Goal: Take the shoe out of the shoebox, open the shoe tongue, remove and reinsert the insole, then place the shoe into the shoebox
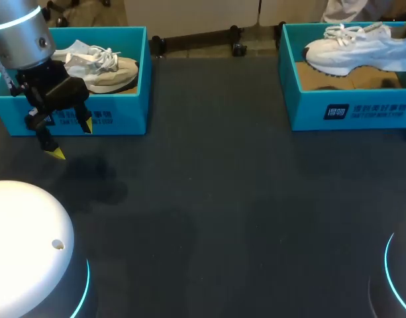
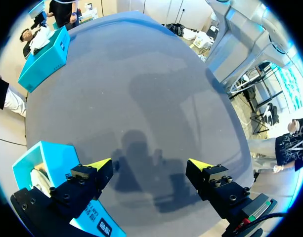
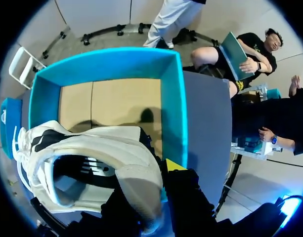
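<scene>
A white sneaker (image 1: 358, 46) hangs over the right blue shoebox (image 1: 361, 109) at the table's back right. In the right wrist view my right gripper (image 3: 158, 170) is shut on the heel collar of this sneaker (image 3: 92, 153), one finger inside it. Under the sneaker, the shoebox (image 3: 171, 98) shows a bare cardboard floor. My right arm itself is out of the head view. My left gripper (image 1: 72, 139) stands open and empty just in front of the left blue shoebox (image 1: 123, 122), which holds a beige sneaker (image 1: 100, 69). The left wrist view shows that open gripper (image 2: 150, 165) over the dark table beside the left box (image 2: 52, 158).
The dark table (image 1: 222, 199) spreads wide between the two boxes and toward the front. White rounded arm bases sit at the front left (image 1: 24, 245) and the front right corner (image 1: 405, 265). The right shoebox (image 2: 42, 64) lies far across the table from my left gripper.
</scene>
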Controlling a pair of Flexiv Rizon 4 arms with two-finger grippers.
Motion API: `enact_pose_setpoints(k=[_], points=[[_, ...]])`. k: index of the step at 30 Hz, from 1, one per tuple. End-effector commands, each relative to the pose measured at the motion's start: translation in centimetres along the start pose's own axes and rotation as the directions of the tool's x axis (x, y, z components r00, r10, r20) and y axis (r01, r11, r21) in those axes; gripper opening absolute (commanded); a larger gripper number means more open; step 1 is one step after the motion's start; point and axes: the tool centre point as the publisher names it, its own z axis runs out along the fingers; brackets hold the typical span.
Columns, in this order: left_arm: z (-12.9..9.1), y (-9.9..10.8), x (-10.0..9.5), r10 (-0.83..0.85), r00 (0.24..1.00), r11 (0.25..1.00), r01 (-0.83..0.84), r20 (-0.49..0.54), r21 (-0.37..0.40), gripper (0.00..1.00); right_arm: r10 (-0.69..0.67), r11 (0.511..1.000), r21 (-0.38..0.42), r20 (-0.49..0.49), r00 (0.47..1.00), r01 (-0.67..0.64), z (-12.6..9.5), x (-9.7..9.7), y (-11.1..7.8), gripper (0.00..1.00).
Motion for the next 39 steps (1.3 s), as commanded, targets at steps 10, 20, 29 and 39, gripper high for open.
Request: enact_pose_setpoints(k=[10,20,29,39], points=[[0.0,0.0,0.0,0.000,1.000,1.000,0.000,-0.001,-0.002,1.00,0.011,0.999,0.038,-0.010,1.000,-0.010,2.0,1.4,0.4,0.00],[0.0,0.0,0.0,0.000,1.000,1.000,0.000,-0.001,-0.002,1.00,0.060,0.996,0.070,-0.019,0.998,-0.058,3.5,0.1,0.0,0.00],[0.0,0.0,0.0,0.000,1.000,1.000,0.000,-0.001,-0.002,1.00,0.078,0.994,0.077,-0.023,0.997,-0.076,3.9,-0.5,-0.3,0.00],[0.0,0.0,0.0,0.000,1.000,1.000,0.000,-0.001,-0.002,1.00,0.081,0.995,0.065,-0.048,0.996,-0.078,3.3,-1.2,-0.3,0.00]])
